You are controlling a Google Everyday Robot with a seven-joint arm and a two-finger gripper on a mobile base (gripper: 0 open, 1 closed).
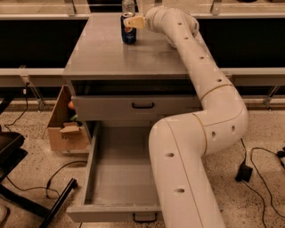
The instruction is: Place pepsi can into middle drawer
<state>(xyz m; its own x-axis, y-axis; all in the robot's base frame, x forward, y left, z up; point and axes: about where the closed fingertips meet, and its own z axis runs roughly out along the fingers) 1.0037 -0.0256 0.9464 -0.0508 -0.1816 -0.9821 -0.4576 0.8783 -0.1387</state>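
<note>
The gripper (130,21) sits at the far end of the white arm (200,75), over the back part of the grey table (111,58). It is right at the silver top of the pepsi can (128,34). The tan fingers (136,22) lie against the can's upper rim, but whether they clasp the can or only stand at it cannot be told. The can is right at the gripper's fingers. It stands upright with its base on the table top and its round logo faces the camera. Just behind the gripper, touching or nearly touching the can from this angle, stands a clear bottle (128,6). Far below the gripper and well toward the camera, the middle drawer (118,178) is pulled fully out. Its long flat floor and low left wall are in sight. Its front panel with a small black handle (144,217) is nearest the camera, and its right side is hidden behind the thick lower link of the arm. Between the gripper and that drawer, under the table top, is a second grey drawer (116,108), closed. Off to the gripper's lower left, on the speckled floor beside the table, is an open cardboard box (62,133). Black cables (260,162) trail across the floor on the opposite side.
</note>
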